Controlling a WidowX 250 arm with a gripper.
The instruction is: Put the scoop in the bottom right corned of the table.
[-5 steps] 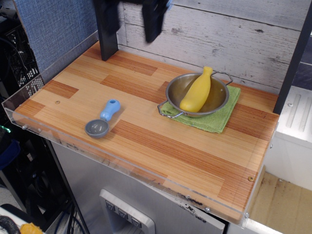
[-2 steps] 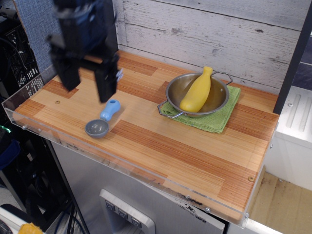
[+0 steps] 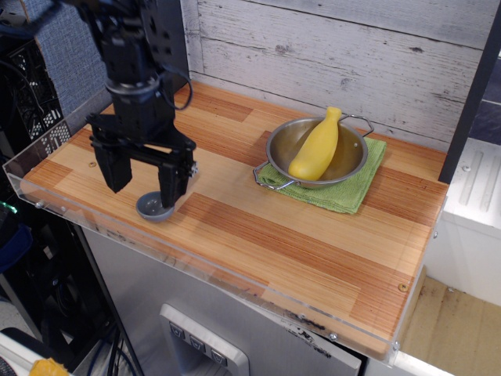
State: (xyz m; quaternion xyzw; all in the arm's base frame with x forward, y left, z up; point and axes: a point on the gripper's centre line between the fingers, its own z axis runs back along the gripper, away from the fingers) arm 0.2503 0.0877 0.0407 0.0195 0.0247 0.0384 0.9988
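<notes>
The scoop (image 3: 152, 207) lies near the front left edge of the wooden table (image 3: 313, 243). Only its dark grey bowl shows; the light blue handle is hidden behind my gripper. My gripper (image 3: 144, 178) is open, low over the table. Its right finger (image 3: 174, 182) stands right over the scoop's handle end. Its left finger (image 3: 116, 170) is to the left of the scoop, apart from it. The jaws hold nothing.
A steel two-handled bowl (image 3: 348, 160) holding a yellow squash toy (image 3: 316, 146) sits on a green cloth (image 3: 356, 189) at the back right. A clear acrylic rim (image 3: 196, 262) runs along the front and left edges. A dark post (image 3: 468, 102) stands at the right.
My gripper has come down from the back wall to the front left and now stands low over the scoop, covering its handle. The scoop, bowl and toy have not moved.
</notes>
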